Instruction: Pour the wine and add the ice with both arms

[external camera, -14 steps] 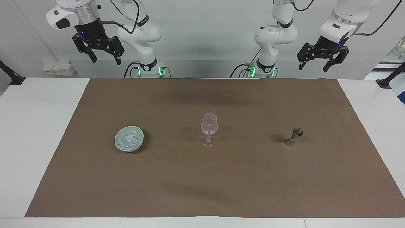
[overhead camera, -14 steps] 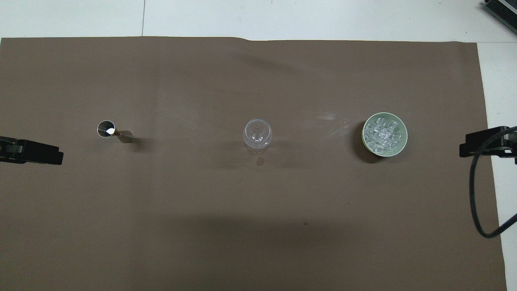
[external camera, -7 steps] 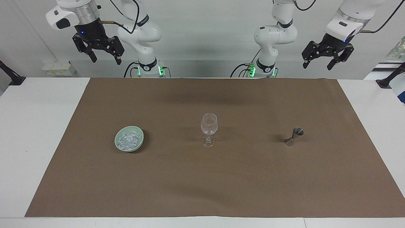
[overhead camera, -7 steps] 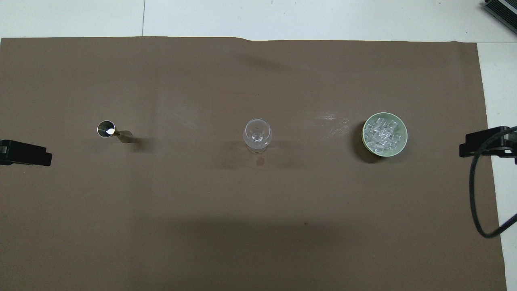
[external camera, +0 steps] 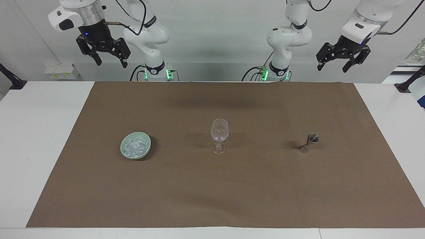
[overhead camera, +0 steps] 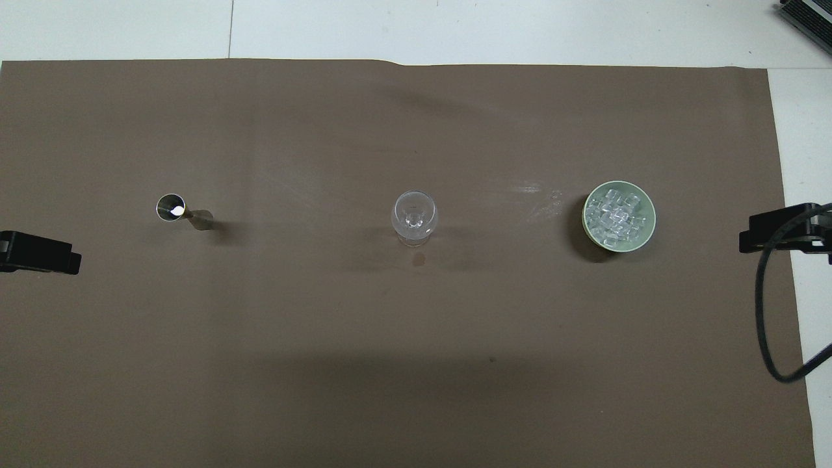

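At the upper right of the facing view, the left tool (external camera: 342,61) has shifted a little, spread and empty. The right tool (external camera: 106,53) waits, spread. The ice (external camera: 135,147) still sits in its green bowl (external camera: 123,146), so no pouring has started.

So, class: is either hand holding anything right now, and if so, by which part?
Nothing is held. The left hand and right hand both hang open and empty, raised near their bases.

Two white jointed arms (external camera: 146,33); silver wrist rings; black pincers; black cables; green base lights.
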You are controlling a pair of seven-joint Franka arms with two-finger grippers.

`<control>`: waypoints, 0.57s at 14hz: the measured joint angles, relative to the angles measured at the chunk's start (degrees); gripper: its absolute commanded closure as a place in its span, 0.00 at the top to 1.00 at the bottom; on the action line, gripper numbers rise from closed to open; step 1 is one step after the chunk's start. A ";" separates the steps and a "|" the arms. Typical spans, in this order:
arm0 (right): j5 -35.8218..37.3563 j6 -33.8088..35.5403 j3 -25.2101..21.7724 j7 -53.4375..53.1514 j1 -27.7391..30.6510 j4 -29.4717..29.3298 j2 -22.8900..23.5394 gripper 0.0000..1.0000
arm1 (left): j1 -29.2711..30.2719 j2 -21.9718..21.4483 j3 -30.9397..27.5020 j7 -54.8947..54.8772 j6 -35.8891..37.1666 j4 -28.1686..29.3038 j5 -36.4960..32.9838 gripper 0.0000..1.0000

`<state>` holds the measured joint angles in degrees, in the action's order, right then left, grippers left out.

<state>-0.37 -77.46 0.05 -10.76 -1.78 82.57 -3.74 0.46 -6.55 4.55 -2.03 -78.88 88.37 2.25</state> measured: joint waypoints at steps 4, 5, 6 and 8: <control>0.00 0.00 0.00 0.00 0.00 0.00 0.00 1.00 | 0.80 1.38 -1.03 0.71 -0.08 0.06 0.15 1.00; 0.00 0.00 0.00 0.00 0.00 0.00 0.00 1.00 | 1.20 2.15 -1.09 1.46 -0.13 0.05 0.74 1.00; 0.00 0.00 0.00 0.00 0.00 0.00 0.00 1.00 | 1.56 2.89 -1.09 2.85 -0.18 0.06 1.41 1.00; 0.00 0.00 0.00 0.00 0.00 0.00 0.00 1.00 | 1.99 4.24 -1.08 5.92 -0.23 0.04 1.90 1.00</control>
<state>-0.37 -77.46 0.05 -10.76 -1.78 82.57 -3.74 2.46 -2.30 3.47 3.88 -79.11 88.41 4.15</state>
